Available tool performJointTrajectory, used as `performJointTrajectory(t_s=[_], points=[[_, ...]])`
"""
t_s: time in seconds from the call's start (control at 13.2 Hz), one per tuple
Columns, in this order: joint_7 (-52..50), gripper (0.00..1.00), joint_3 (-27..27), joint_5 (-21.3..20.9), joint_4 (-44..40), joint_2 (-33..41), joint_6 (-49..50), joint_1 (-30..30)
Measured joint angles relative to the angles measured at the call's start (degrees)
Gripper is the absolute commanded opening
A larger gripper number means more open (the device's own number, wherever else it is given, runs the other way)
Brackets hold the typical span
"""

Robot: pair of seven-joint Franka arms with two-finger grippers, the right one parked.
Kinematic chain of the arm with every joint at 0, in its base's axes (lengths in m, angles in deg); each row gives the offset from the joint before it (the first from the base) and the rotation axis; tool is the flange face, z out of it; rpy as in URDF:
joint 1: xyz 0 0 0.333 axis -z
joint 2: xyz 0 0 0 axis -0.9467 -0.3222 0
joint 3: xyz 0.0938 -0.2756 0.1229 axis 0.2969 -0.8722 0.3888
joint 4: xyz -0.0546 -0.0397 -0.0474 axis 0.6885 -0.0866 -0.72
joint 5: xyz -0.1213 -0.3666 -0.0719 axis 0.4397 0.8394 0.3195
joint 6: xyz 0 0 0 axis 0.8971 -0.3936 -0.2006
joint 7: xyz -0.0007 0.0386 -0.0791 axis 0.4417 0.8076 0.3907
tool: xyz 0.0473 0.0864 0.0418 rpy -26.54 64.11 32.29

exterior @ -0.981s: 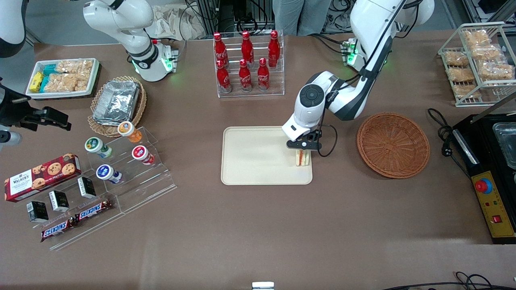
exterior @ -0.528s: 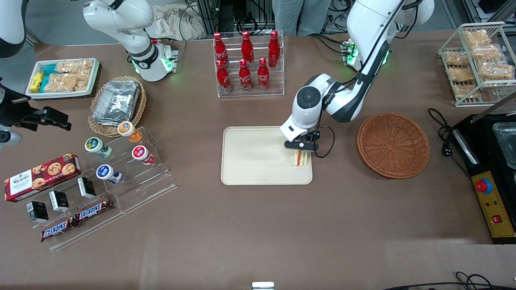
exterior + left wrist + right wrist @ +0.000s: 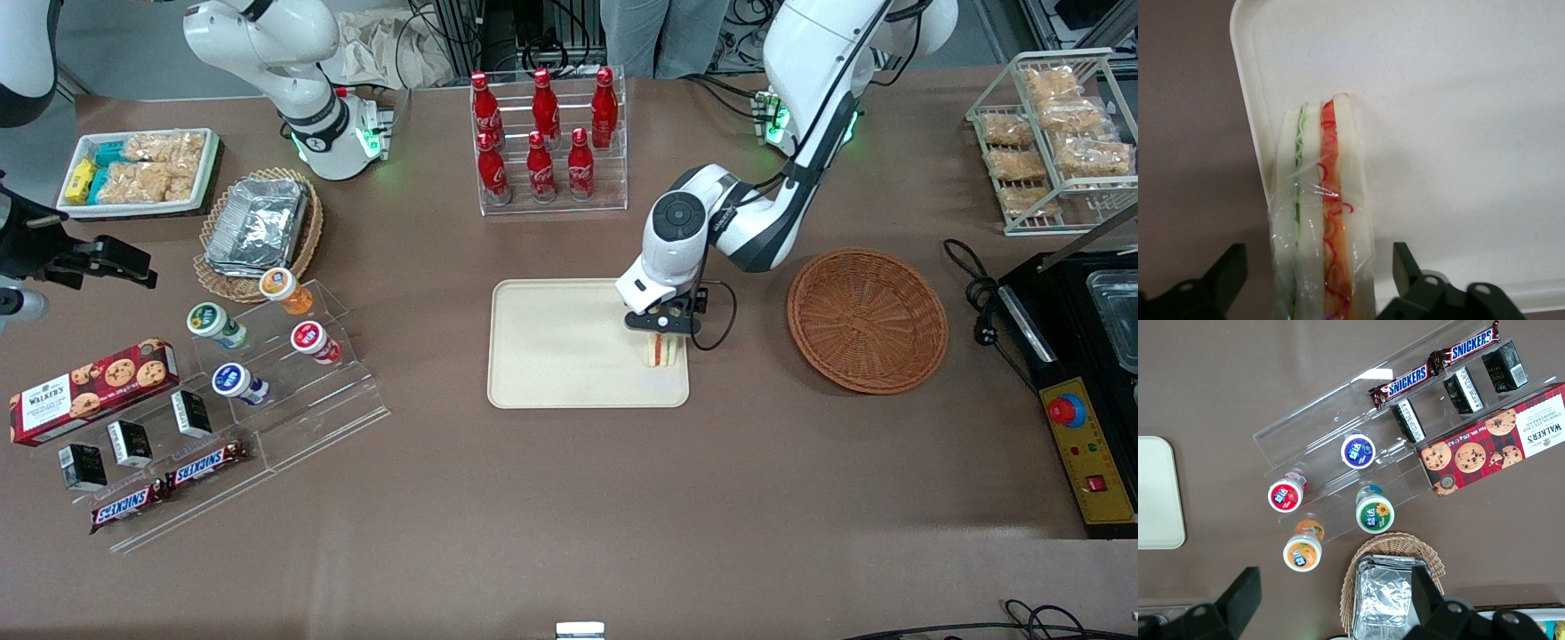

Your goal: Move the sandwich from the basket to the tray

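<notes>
We are looking at a brown table (image 3: 569,498) laid out like a small snack counter, with a rack of red bottles (image 3: 544,133) and stepped shelves of cups and chocolate bars (image 3: 240,391) toward the parked arm's end. Near the middle lies the cream tray (image 3: 551,347), and toward the working arm's end sits the round reddish-brown basket (image 3: 867,320), which holds nothing we can see.

The sandwich (image 3: 660,351) stands on its edge at the side of the tray nearest the basket, close to the rim. In the wrist view it (image 3: 1321,220) is wrapped in clear film, with green and red filling showing between the pale slices, and it rests on the tray (image 3: 1458,133) just inside the rim.

The gripper (image 3: 662,322) sits directly above the sandwich. Its fingers (image 3: 1411,270) are spread, with a clear gap between each one and the bread, so we judge the sandwich released. That spot makes sense, as it is the first part of the tray reached from the basket. What seems left is a straight lift, so the upright wedge is not tipped.
</notes>
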Motion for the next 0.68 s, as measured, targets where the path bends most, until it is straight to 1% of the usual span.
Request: performJointTrajectory(t_s=[0.3,0.45,0.68], points=[[-0.02,0.99,0.59,-0.01,-1.7,1.45,-0.14,-0.06],[-0.12,0.99,1.25,0.01,-2.19,4.6,0.71,-0.21],[-0.14,0.99,2.46,0.04,-3.26,10.43,7.08,-1.61]])
